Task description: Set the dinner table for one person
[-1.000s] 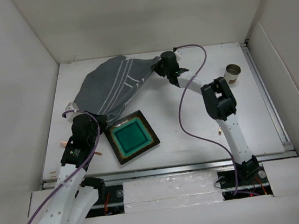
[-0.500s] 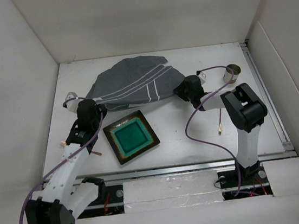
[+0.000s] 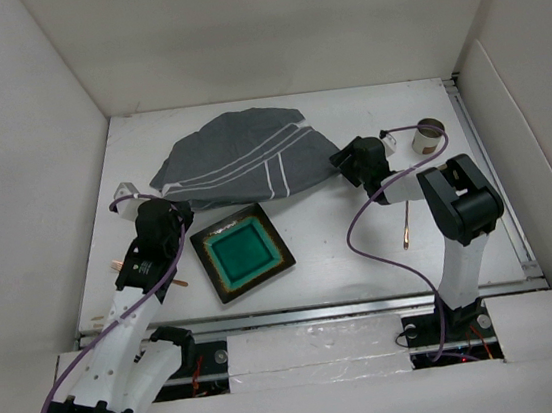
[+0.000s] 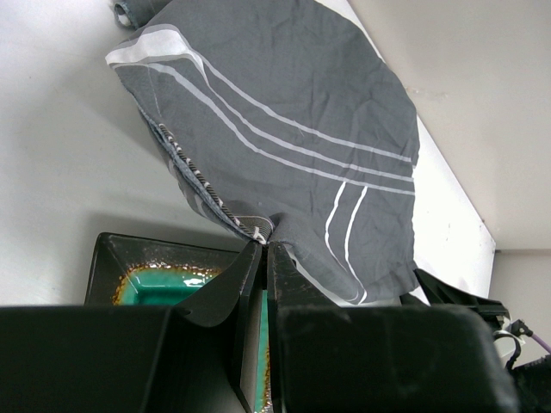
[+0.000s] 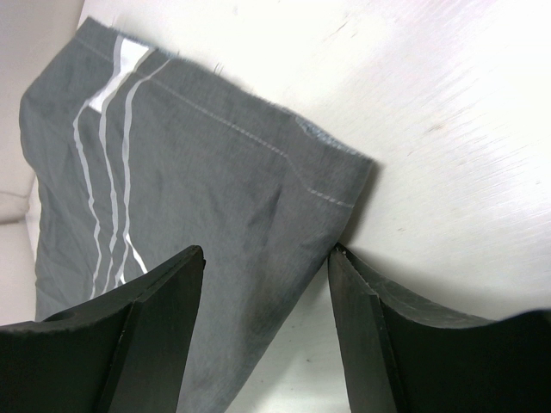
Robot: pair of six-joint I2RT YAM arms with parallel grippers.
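A grey striped cloth mat (image 3: 235,159) lies rumpled across the back of the white dinner table (image 3: 342,249). My left gripper (image 3: 174,216) is shut on the hem of its near-left edge (image 4: 250,225), just above the back rim of a dark square plate (image 3: 243,252) with a teal centre. In the left wrist view the closed gripper (image 4: 264,244) pinches the cloth (image 4: 284,112) over the plate (image 4: 159,277). My right gripper (image 3: 344,164) stands open at the mat's right corner. In the right wrist view that corner (image 5: 258,198) lies flat on the table between the spread gripper (image 5: 267,258).
A small cup (image 3: 431,134) stands at the back right, near the metal rail (image 3: 491,180). A copper-coloured utensil (image 3: 406,226) lies right of the plate, beside the right arm. Another copper utensil (image 3: 115,267) pokes out under the left arm.
The right gripper pulled the mat's corner to the right and nearer, then opened and let it go. The mat spread wider. The left gripper kept its grip and shifted slightly.
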